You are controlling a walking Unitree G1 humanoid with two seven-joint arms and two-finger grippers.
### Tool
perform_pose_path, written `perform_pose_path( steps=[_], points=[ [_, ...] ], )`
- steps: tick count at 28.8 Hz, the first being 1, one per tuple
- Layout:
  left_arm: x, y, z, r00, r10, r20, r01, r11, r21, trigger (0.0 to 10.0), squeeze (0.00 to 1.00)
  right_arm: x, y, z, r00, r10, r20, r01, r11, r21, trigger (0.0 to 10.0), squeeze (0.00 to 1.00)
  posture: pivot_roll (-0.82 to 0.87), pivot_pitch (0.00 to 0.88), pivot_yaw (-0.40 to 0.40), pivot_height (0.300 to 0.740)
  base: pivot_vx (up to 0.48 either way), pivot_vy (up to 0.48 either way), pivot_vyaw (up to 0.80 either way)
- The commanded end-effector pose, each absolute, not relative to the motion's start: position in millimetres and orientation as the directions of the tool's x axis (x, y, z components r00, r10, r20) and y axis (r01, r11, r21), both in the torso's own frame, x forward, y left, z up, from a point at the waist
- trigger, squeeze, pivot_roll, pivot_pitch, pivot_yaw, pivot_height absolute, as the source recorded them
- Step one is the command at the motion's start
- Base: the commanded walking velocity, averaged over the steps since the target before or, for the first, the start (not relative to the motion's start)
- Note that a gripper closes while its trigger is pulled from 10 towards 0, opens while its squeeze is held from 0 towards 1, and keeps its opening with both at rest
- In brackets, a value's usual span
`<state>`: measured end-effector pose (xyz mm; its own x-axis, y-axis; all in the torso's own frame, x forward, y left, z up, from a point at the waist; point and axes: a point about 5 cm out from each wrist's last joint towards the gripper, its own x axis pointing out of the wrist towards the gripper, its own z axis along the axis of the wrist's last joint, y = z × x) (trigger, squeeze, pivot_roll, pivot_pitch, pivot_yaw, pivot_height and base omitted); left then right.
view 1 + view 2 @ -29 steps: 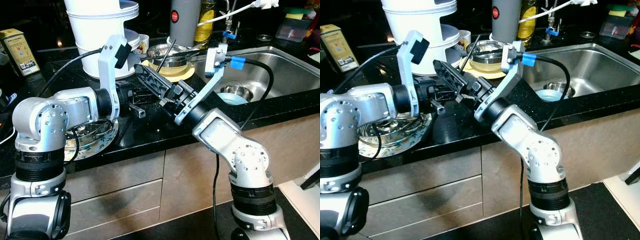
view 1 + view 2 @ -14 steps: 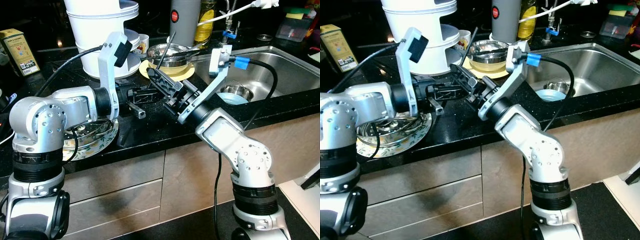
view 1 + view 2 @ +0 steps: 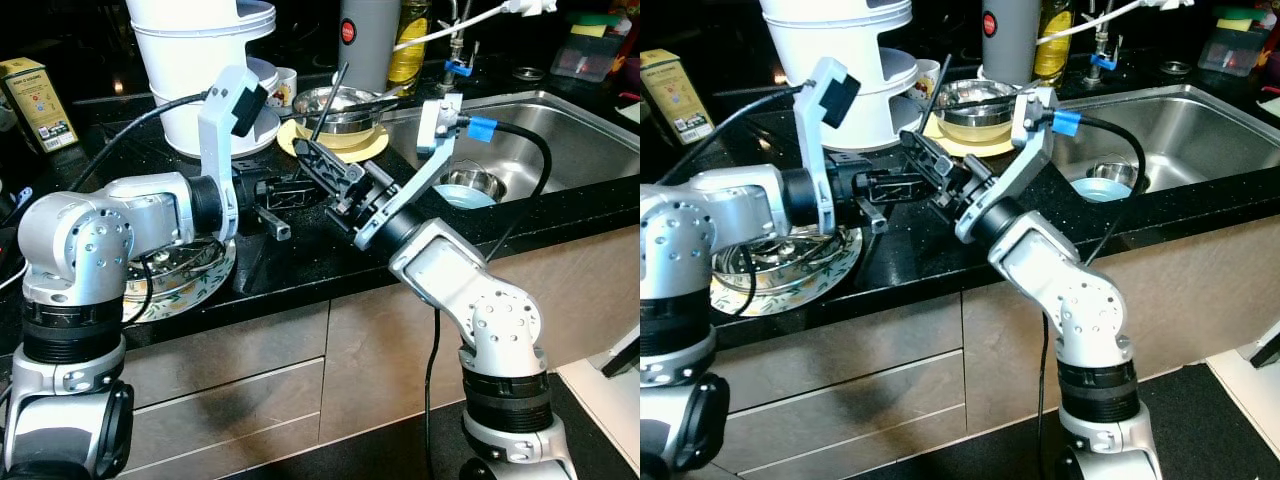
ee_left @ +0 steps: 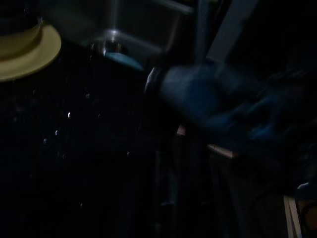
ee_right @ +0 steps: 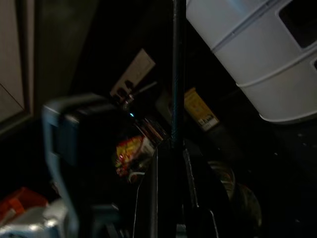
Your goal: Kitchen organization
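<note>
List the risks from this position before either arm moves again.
1. The right pincer is shut on a thin black rod whose tip stands close to the steel bowl on the yellow mat; a swing might knock the bowl.
2. The left pincer sits close beside the right one, so the arms may collide.
3. The patterned plate overhangs the counter edge and could be nudged off.

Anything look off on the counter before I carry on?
Yes: the right claw holds a thin dark rod poking up near the steel bowl, and the left claw sits close beside it, so the two arms look crowded over the black counter.
</note>
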<state>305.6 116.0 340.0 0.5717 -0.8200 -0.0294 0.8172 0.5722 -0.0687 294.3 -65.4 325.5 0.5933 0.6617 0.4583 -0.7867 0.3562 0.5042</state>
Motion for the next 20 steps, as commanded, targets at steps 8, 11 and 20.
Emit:
perform_pose_path(
  steps=[8,11,20],
  points=[
    [311,121,342,0.608,-0.794,0.001,0.790,0.606,-0.089,10.0,0.00,293,-76,342,0.586,0.597,0.547,-0.800,0.322,0.506,0.0,0.00,-0.05,0.116,0.035,0.740,0.000,0.000,0.00],
    [310,122,349,0.594,-0.801,0.072,0.803,0.585,-0.112,10.0,0.00,294,-80,344,0.591,0.584,0.557,-0.798,0.322,0.509,0.0,0.00,-0.05,0.116,0.035,0.740,0.000,0.000,0.00],
    [313,142,383,0.610,-0.697,0.377,0.785,0.596,-0.168,10.0,0.00,287,-96,338,0.556,0.660,0.504,-0.829,0.401,0.389,0.0,0.00,-0.05,0.104,0.032,0.740,0.000,0.000,0.00]
  ],
)
